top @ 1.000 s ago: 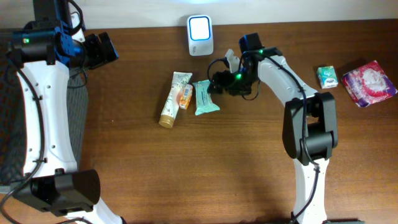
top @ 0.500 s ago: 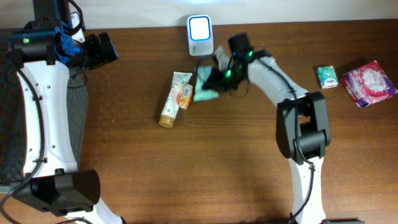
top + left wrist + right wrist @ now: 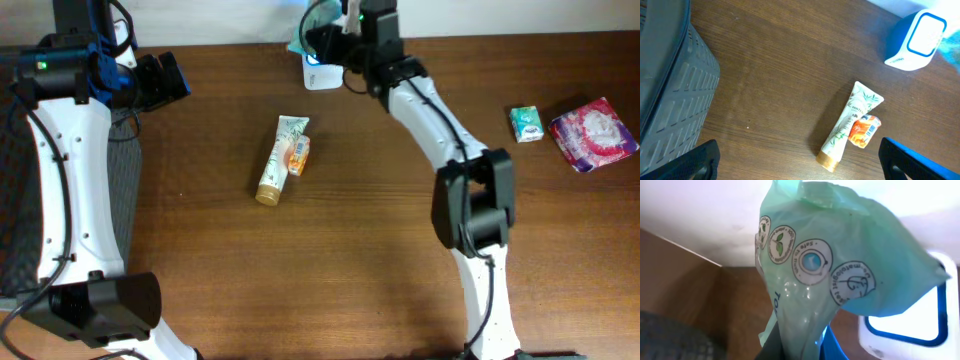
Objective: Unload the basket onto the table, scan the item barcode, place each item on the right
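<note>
Crumpled pale green wipes packet (image 3: pixel 830 280) hangs over the lit white scanner (image 3: pixel 905 327).

Mock shop checkout: scanner (image 3: pixel 914 42), tube (image 3: pixel 850 125)

The scanner (image 3: pixel 915 40) stands at the back edge of the desk (image 3: pixel 300 260). The pouch (image 3: pixel 830 280) hangs just before it in the right pincer (image 3: pixel 328 42). Mid-desk lies a tube (image 3: pixel 278 160), with a sachet (image 3: pixel 298 154) touching its right side. A small packet (image 3: pixel 526 124) and a larger packet (image 3: pixel 594 134) lie far right, and a basket (image 3: pixel 670 100) sits far left.
</note>
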Robot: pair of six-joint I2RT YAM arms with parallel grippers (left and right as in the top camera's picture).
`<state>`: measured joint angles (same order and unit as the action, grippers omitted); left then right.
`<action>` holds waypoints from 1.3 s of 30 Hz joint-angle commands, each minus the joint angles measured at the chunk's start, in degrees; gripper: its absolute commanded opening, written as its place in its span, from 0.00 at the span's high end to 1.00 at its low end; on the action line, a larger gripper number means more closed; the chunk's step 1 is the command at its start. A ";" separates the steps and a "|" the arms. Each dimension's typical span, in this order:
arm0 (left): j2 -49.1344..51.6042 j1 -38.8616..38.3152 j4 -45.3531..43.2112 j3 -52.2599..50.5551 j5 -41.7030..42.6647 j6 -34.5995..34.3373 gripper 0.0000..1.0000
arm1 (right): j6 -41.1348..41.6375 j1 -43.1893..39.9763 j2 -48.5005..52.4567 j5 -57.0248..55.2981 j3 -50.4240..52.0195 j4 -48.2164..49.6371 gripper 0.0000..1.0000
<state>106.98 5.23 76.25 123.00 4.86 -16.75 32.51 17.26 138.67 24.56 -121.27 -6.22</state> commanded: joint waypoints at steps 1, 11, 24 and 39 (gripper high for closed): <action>-0.24 0.20 -0.07 0.52 -0.20 0.09 0.01 | 1.01 -0.04 3.23 -2.80 -0.50 2.43 0.96; -0.24 0.20 -0.07 0.52 -0.20 0.09 0.01 | 1.01 -0.02 3.26 -3.58 -0.50 -6.91 0.96; -0.24 0.20 -0.07 0.52 -0.20 0.11 0.01 | 0.98 -3.72 -0.96 -2.16 -0.57 -5.22 0.96; -0.24 0.20 -0.07 0.52 -0.20 0.11 0.01 | -13.05 -45.90 -7.10 -10.23 -0.50 -56.94 0.34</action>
<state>106.98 5.23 76.29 123.00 4.86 -16.75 25.47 -27.07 132.73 14.52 -121.60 -61.67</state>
